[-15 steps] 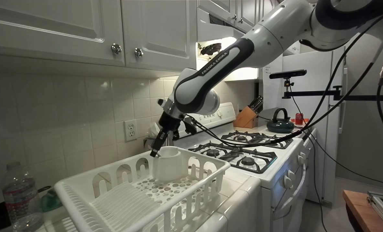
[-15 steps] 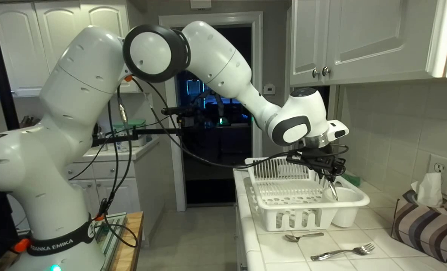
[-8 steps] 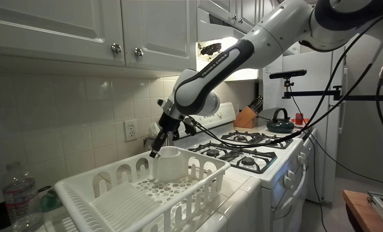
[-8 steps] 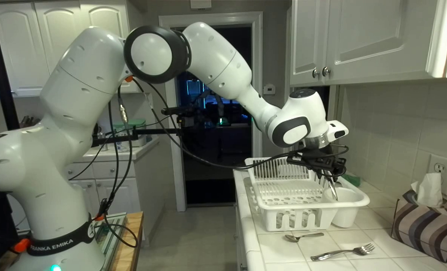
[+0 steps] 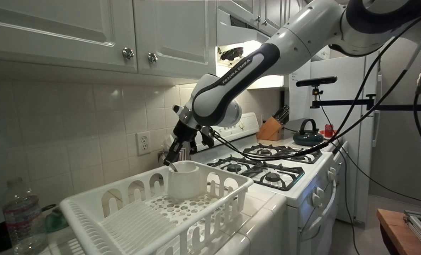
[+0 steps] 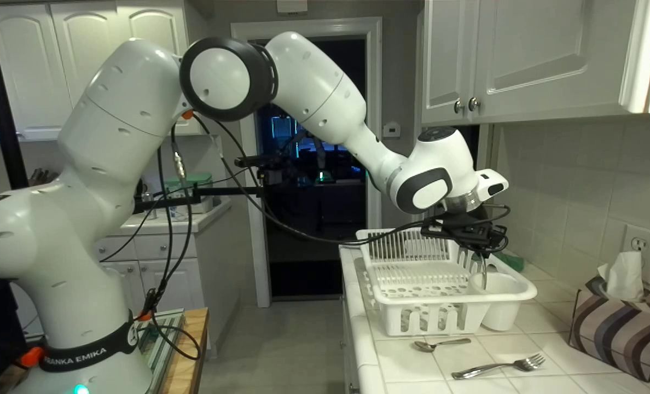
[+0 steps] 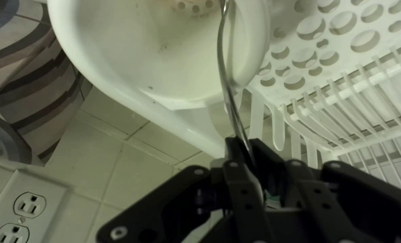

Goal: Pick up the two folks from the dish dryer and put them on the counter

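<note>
My gripper [image 7: 241, 141] is shut on a thin silver utensil [image 7: 225, 77] in the wrist view. The part between the finger pads is mostly hidden, so I cannot tell whether it is a fork. Its lower end is inside the white cutlery cup [image 7: 153, 50] at the corner of the white dish rack [image 6: 434, 300]. The gripper [image 6: 483, 254] stands above the cup rim, and the utensil [image 6: 485, 273] is nearly upright there. In an exterior view, a fork [image 6: 500, 366] and a spoon [image 6: 440, 345] lie on the tiled counter [image 6: 412, 372] beside the rack.
A striped tissue box [image 6: 620, 328] stands on the counter near the wall outlet [image 6: 639, 243]. The stove [image 5: 260, 170] lies beyond the rack, and a plastic bottle [image 5: 22, 216] stands at the rack's other end. Upper cabinets [image 5: 175, 35] hang above the arm.
My gripper has risen slightly and tilted a little. The utensil has gone from slanted to nearly upright in the cup, with more of it showing. The fork and spoon on the counter have not moved.
</note>
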### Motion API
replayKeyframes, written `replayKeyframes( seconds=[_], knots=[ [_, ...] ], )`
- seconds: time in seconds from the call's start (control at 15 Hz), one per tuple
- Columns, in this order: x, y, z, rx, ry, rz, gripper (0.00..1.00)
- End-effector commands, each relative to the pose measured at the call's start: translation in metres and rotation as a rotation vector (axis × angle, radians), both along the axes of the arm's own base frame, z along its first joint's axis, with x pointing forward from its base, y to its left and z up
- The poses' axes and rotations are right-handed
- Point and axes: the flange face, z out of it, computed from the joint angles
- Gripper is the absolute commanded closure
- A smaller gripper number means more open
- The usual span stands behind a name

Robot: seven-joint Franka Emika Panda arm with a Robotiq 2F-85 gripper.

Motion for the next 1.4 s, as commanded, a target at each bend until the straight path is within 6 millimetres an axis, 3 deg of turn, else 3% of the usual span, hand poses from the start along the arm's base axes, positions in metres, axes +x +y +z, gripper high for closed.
replayKeyframes(
  seconds=[0.0, 0.2, 0.87, 1.33],
  knots=[
    [-0.002, 0.0, -0.005, -0.014, -0.003, 0.005, 0.87],
    [-0.001, -0.004, -0.004, -0.021, -0.014, -0.001, 0.98],
    [-0.001, -0.013, 0.009, -0.006, -0.109, -0.058, 0.98],
    [-0.008, -0.016, 0.041, 0.008, -0.203, -0.092, 0.98]
  ],
)
